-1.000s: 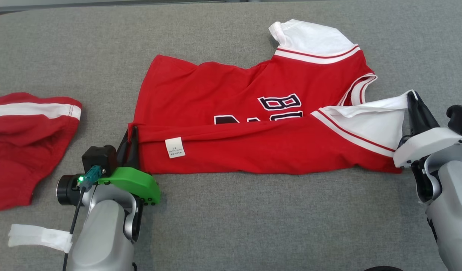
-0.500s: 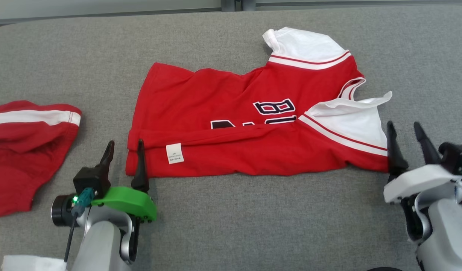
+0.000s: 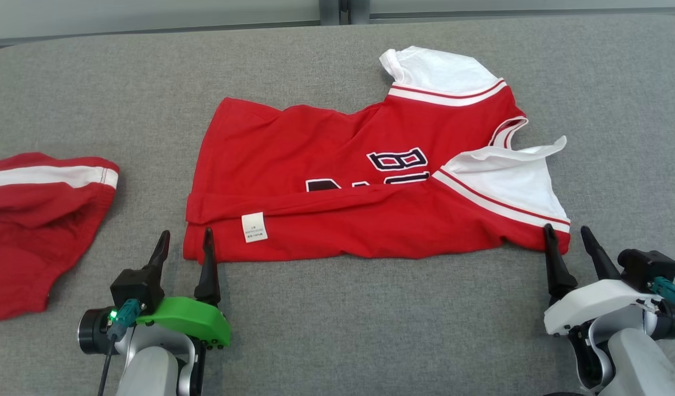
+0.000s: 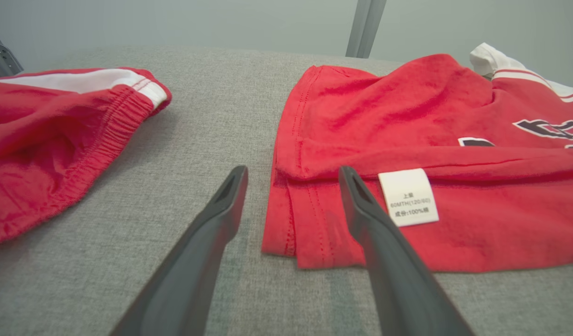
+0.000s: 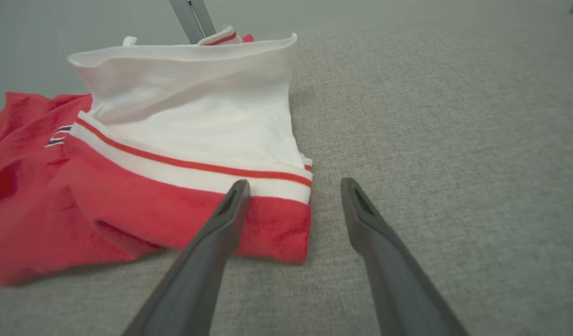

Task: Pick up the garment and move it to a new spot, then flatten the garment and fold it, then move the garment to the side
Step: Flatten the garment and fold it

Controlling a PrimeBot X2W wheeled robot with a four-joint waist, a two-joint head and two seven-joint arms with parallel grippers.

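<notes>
The garment (image 3: 337,181), a small red jersey with white sleeves, is lying across the middle of the grey bench (image 3: 370,319). Its near long edge is folded over toward the lettering, so a care label (image 3: 254,227) is showing face up on that flap.

It is looking light, thin and limp. Lifted by one end alone, it would probably be sagging and slipping out of its fold, so both ends of the folded edge are calling for a pinch at once. The doubled hem corner at the left end and the red band under the near white sleeve (image 3: 513,181) at the right end are offering the thickest bites. That sleeve's free cuff is curling upward and would likely be trailing loose.

The left gripper (image 3: 186,232) is sitting spread wide and empty, straddling the hem corner. The right gripper (image 3: 565,228) is likewise spread and holding nothing, its inner finger at the sleeve-end corner. A second red garment with a white stripe (image 3: 35,220) is lying well apart at the left.
</notes>
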